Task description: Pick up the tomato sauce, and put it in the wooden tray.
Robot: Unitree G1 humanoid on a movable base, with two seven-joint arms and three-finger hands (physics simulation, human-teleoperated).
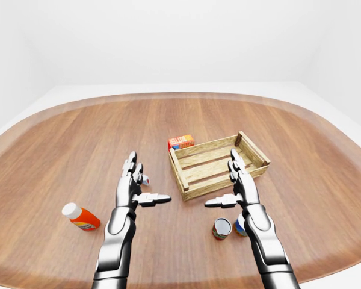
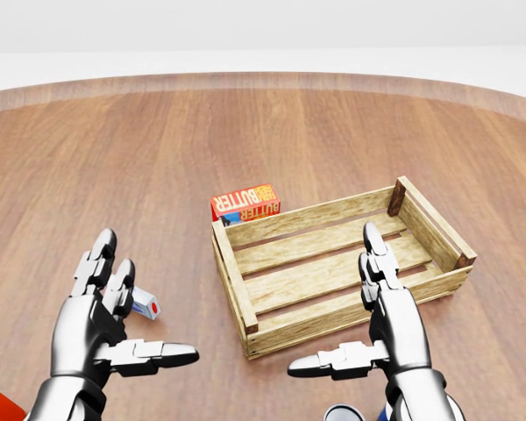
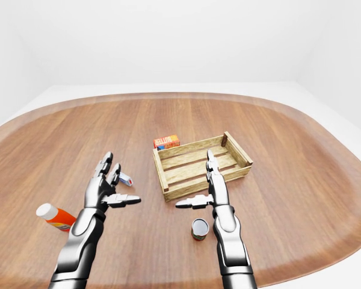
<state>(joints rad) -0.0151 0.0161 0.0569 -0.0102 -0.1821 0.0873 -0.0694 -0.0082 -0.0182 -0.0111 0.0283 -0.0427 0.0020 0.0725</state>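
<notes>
A small can with a grey top and dark label (image 1: 221, 228), seemingly the tomato sauce, stands on the table at the lower middle of the left-eye view, just left of my right forearm. The wooden tray (image 1: 219, 145) is a slatted crate right of centre, and nothing lies in it. My left hand (image 1: 149, 178) is open and empty, hovering left of the tray. My right hand (image 1: 221, 178) is open and empty, over the tray's near edge and above the can.
A blue can (image 1: 240, 226) is partly hidden behind my right forearm. An orange bottle with a white cap (image 1: 81, 217) lies at lower left. A small white box (image 2: 146, 306) sits by my left hand. A butter box (image 2: 245, 203) stands against the tray's far-left corner. All rest on the oval wooden table (image 1: 78, 138).
</notes>
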